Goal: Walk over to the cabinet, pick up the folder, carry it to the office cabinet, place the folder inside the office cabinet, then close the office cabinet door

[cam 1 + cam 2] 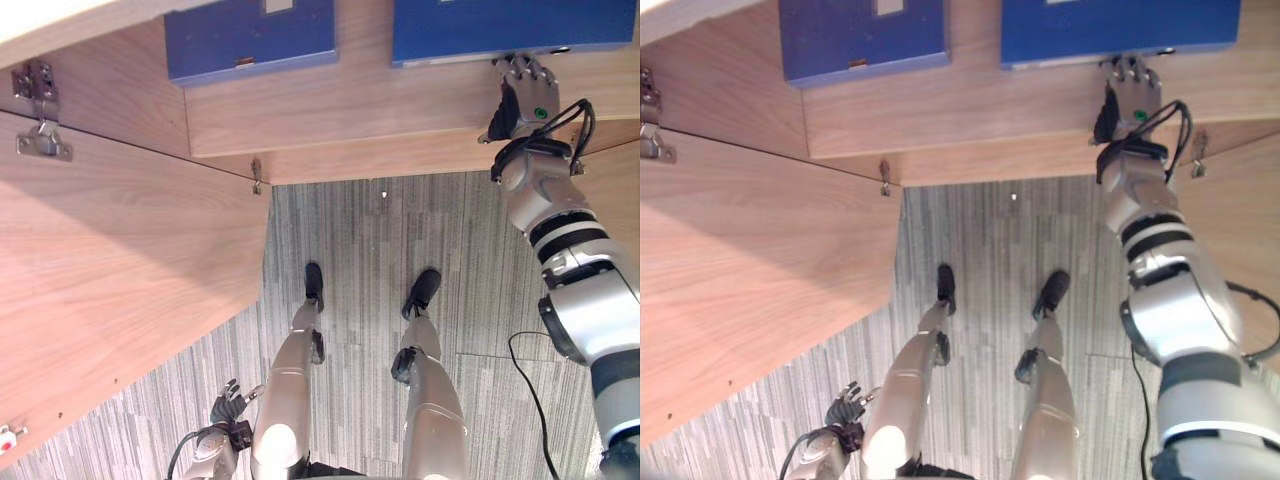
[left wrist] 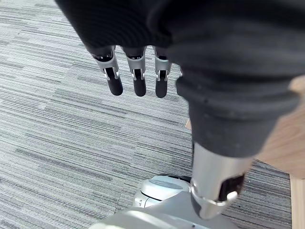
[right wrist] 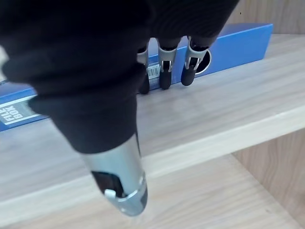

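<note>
My right hand (image 1: pixel 525 95) reaches over the shelf (image 1: pixel 380 115), fingers straight, gripping nothing. The wrist view shows my tips touching the spine of the folder (image 3: pixel 238 40), which lies deeper on the shelf. I reckon I'm placing it. Next I pull back and shut the door (image 1: pixel 120 270). The head view adds a 2nd folder (image 1: pixel 250 35) along the shelf and my left hand (image 1: pixel 228 405) slack far below it.

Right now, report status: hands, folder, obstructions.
Right hand open, fingertips at spine of right blue box folder on wooden shelf. Left hand open, hanging low. Second blue folder alongside; wooden cabinet door open.
</note>
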`<state>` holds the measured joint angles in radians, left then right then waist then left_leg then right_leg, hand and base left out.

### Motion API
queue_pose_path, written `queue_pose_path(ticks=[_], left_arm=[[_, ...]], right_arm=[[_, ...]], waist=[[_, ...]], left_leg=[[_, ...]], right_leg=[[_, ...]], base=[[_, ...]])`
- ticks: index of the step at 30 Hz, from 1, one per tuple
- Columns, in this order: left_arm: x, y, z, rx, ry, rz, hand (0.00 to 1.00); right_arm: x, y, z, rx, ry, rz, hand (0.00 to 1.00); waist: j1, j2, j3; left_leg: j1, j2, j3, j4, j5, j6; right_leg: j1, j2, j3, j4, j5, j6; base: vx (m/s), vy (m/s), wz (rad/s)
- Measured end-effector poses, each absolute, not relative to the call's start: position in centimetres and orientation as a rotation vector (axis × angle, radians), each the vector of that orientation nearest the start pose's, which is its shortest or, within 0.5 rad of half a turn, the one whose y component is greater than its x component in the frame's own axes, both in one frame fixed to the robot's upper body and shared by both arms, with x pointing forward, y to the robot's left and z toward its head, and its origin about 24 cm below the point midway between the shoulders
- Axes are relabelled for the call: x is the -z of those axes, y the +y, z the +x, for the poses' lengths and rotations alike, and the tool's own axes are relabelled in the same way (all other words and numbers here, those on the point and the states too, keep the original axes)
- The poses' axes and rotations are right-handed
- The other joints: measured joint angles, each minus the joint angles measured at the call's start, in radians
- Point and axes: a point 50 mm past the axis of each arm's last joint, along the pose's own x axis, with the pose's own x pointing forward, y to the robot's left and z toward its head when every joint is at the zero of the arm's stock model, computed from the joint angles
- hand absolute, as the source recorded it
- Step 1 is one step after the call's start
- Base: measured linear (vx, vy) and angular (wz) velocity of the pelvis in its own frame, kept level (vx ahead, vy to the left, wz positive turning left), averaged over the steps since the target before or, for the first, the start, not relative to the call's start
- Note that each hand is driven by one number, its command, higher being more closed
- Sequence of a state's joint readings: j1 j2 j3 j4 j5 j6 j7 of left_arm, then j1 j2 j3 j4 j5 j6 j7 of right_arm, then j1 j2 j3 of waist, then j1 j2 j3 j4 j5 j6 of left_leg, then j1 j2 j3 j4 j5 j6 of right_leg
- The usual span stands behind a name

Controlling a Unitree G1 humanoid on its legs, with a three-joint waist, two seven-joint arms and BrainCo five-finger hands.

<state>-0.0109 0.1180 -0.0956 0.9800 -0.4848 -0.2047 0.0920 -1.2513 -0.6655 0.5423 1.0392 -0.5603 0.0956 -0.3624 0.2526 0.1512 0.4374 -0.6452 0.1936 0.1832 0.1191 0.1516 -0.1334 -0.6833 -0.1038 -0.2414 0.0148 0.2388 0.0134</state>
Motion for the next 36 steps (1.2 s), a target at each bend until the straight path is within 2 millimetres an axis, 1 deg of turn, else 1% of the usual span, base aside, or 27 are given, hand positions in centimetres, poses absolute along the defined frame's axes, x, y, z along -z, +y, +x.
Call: queue_pose_path(ticks=[3, 6, 12, 14, 19, 23, 26, 29, 31, 32, 33, 34, 35, 36], left_arm=[[13.2, 18.8, 16.1, -0.310, 0.757, -0.235, 0.00], [13.1, 18.8, 16.2, -0.309, 0.749, -0.238, 0.00], [12.8, 18.7, 16.6, -0.310, 0.726, -0.258, 0.00], [12.6, 18.6, 16.9, -0.305, 0.710, -0.262, 0.00], [12.3, 18.3, 17.3, -0.297, 0.692, -0.273, 0.00], [12.2, 18.2, 17.4, -0.292, 0.685, -0.276, 0.00], [12.1, 18.1, 17.6, -0.287, 0.680, -0.281, 0.00], [12.1, 17.9, 17.6, -0.283, 0.681, -0.286, 0.00], [12.1, 17.9, 17.6, -0.279, 0.680, -0.289, 0.00], [12.1, 17.8, 17.6, -0.278, 0.679, -0.290, 0.00], [12.0, 17.8, 17.7, -0.274, 0.675, -0.294, 0.00], [11.8, 17.8, 17.9, -0.260, 0.659, -0.302, 0.00], [11.7, 17.7, 17.9, -0.253, 0.654, -0.306, 0.00], [11.5, 17.8, 18.0, -0.246, 0.644, -0.310, 0.00]], right_arm=[[-27.9, -24.3, 40.8, 0.522, -0.292, -1.430, 0.00], [-28.1, -24.3, 40.8, 0.514, -0.303, -1.433, 0.00], [-29.2, -24.0, 40.8, 0.507, -0.324, -1.457, 0.00], [-29.6, -24.0, 40.7, 0.506, -0.337, -1.454, 0.00], [-30.1, -24.1, 40.6, 0.512, -0.345, -1.441, 0.00], [-30.0, -24.2, 40.6, 0.507, -0.337, -1.441, 0.00], [-29.4, -24.5, 40.6, 0.504, -0.317, -1.436, 0.00], [-27.9, -25.2, 40.6, 0.492, -0.276, -1.414, 0.00], [-26.0, -25.9, 40.5, 0.467, -0.232, -1.397, 0.00], [-25.5, -26.0, 40.4, 0.458, -0.219, -1.390, 0.00], [-24.6, -26.2, 40.4, 0.437, -0.193, -1.376, 0.00], [-23.5, -26.3, 40.4, 0.396, -0.154, -1.350, 0.00], [-23.0, -26.3, 40.4, 0.374, -0.134, -1.344, 0.00], [-22.3, -26.1, 40.5, 0.333, -0.104, -1.334, 0.00]], waist=[[0.008, 0.010, 0.001], [0.008, 0.015, 0.002], [0.012, 0.017, 0.002], [0.012, 0.020, 0.004], [0.017, 0.032, 0.009], [0.023, 0.033, 0.010], [0.024, 0.039, 0.013], [0.023, 0.042, 0.016], [0.021, 0.042, 0.016], [0.020, 0.042, 0.016], [0.017, 0.040, 0.017], [0.009, 0.038, 0.019], [0.005, 0.037, 0.019], [0.000, 0.030, 0.024]], left_leg=[[0.000, -0.001, 0.000, -0.010, 0.003, 0.000], [0.000, -0.001, 0.001, -0.010, 0.003, 0.000], [-0.007, -0.004, -0.006, -0.031, 0.007, -0.001], [-0.012, -0.002, -0.014, -0.035, 0.016, -0.008], [-0.010, 0.001, -0.019, -0.044, 0.023, -0.008], [-0.004, 0.002, -0.021, -0.044, 0.024, -0.008], [0.009, 0.001, -0.024, -0.043, 0.026, -0.005], [0.037, 0.000, -0.027, -0.042, 0.024, -0.006], [0.069, -0.001, -0.028, -0.040, 0.016, -0.006], [0.077, -0.002, -0.028, -0.039, 0.014, -0.006], [0.092, -0.002, -0.028, -0.036, 0.009, -0.006], [0.108, -0.002, -0.029, -0.021, -0.004, -0.001], [0.115, -0.002, -0.030, -0.011, -0.011, -0.003], [0.129, 0.000, -0.028, 0.003, -0.020, -0.003]], right_leg=[[-0.003, 0.001, 0.000, -0.002, 0.002, -0.002], [-0.005, 0.001, 0.000, -0.003, 0.001, -0.001], [-0.026, 0.003, 0.003, -0.003, 0.005, 0.004], [-0.031, 0.007, 0.002, -0.003, 0.007, 0.004], [-0.031, 0.013, 0.001, -0.005, 0.012, 0.002], [-0.027, 0.015, 0.001, -0.007, 0.015, 0.000], [-0.010, 0.015, 0.000, -0.009, 0.015, 0.000], [0.022, 0.014, -0.001, -0.011, 0.014, -0.001], [0.057, 0.014, -0.003, -0.011, 0.010, -0.003], [0.065, 0.014, -0.003, -0.011, 0.008, -0.002], [0.080, 0.014, -0.003, -0.009, 0.003, -0.001], [0.101, 0.013, -0.004, -0.001, -0.004, -0.002], [0.111, 0.013, -0.004, 0.001, -0.010, 0.002], [0.126, 0.012, -0.003, 0.010, -0.016, 0.003]], base=[[0.08, 0.069, 0.00], [0.07, 0.068, -0.02], [0.05, 0.061, -0.03], [0.06, 0.064, 0.00], [0.06, 0.063, 0.00], [0.08, 0.074, -0.02], [0.08, 0.076, 0.02], [0.10, 0.088, 0.02], [0.10, 0.086, 0.01], [0.07, 0.057, 0.01], [0.07, 0.060, -0.01], [0.09, 0.074, -0.01], [0.09, 0.072, -0.06], [0.07, 0.063, -0.06]])
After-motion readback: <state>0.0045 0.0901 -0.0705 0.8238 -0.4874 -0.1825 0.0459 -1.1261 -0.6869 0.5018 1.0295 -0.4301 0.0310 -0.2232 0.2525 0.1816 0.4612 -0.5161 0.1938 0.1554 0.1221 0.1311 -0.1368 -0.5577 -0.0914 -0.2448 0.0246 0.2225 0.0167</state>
